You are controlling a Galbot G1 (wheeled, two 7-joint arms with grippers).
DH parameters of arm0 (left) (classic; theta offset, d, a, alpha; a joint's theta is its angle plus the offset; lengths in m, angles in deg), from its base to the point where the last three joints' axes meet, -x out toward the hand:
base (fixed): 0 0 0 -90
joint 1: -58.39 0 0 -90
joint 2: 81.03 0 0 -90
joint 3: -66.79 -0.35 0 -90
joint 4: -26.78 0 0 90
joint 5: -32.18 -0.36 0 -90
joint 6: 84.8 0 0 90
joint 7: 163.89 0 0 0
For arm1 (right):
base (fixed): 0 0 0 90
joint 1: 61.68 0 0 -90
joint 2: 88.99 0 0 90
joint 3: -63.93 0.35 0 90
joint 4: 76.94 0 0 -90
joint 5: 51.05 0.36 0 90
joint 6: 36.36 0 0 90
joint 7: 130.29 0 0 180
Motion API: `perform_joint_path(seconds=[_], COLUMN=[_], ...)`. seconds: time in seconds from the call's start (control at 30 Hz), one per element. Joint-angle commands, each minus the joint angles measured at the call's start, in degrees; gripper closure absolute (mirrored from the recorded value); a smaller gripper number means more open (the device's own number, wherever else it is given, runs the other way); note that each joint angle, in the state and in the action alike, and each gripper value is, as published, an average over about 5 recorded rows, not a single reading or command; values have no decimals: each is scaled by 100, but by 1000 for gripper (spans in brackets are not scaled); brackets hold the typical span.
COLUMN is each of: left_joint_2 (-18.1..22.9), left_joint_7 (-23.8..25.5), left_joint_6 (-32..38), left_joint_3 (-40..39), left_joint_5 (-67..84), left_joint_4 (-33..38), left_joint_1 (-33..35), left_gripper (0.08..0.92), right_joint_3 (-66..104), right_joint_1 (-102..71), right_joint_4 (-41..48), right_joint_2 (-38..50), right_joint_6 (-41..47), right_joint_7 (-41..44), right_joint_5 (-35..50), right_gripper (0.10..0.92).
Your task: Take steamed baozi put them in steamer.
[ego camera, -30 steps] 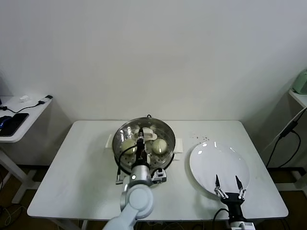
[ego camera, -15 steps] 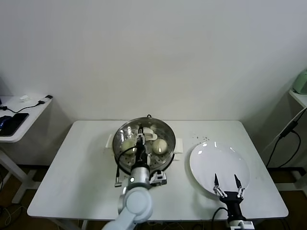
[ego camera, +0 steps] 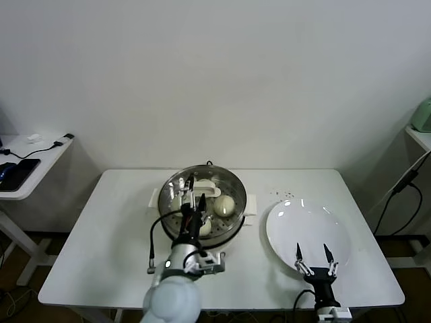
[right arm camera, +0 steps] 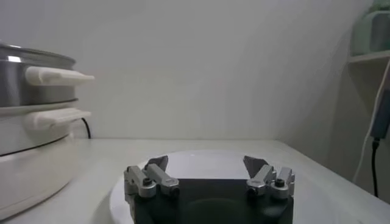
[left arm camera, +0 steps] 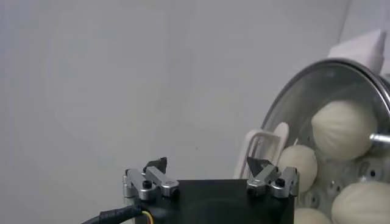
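Camera layout: one head view, two wrist views.

The head camera looks forward and down from well above the desk (ego camera: pixel 121 229), covering steamer (ego camera: pixel 202 202), plate (ego camera: pixel 308 232) and back wall. The left wrist camera sits close over the steamer (left arm camera: pixel 341 140), peering past the left end effector (left arm camera: pixel 210 167). The right wrist camera rides low near the plate (right arm camera: pixel 201 161), facing the wall; all three views share the steamer (right arm camera: pixel 30 128).

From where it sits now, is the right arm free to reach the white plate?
Probably yes. The right gripper hangs open at the near edge of the plate, which looks bare, with nothing between them. The left gripper is off over the steamer.
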Motion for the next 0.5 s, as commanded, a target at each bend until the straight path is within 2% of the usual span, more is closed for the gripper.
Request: perform_joint_path(seconds=[0.03, 0.13, 0.23, 0.37, 0.5], left_joint_2=[-80, -128, -411, -818, -860], left_joint_7=[-1145, -1140, -1131, -1118, -1075], left_joint_6=[2154, 2550, 3015, 3604, 3962], left_joint_3=[2404, 3502, 4198, 4362, 4269], left_joint_5=[5285, 7386, 8817, 9642, 9704], left_joint_4=[599, 526, 159, -457, -970], left_joint_1=[734, 1037, 1415, 1860, 2004], left_gripper=[178, 177, 177, 177, 177], right_joint_3=[-61, -60, -24, -4, -10], right_joint_1=[-98, -167, -175, -160, -161], right_joint_4=[-158, -300, -397, -476, -497], right_joint_2=[60, 116, 146, 180, 200], right_joint_6=[-52, -42, -60, -71, 8], right_joint_7=[1, 60, 60, 66, 42], right_joint_5=[70, 88, 109, 140, 238], right_gripper=[203, 203, 203, 203, 203])
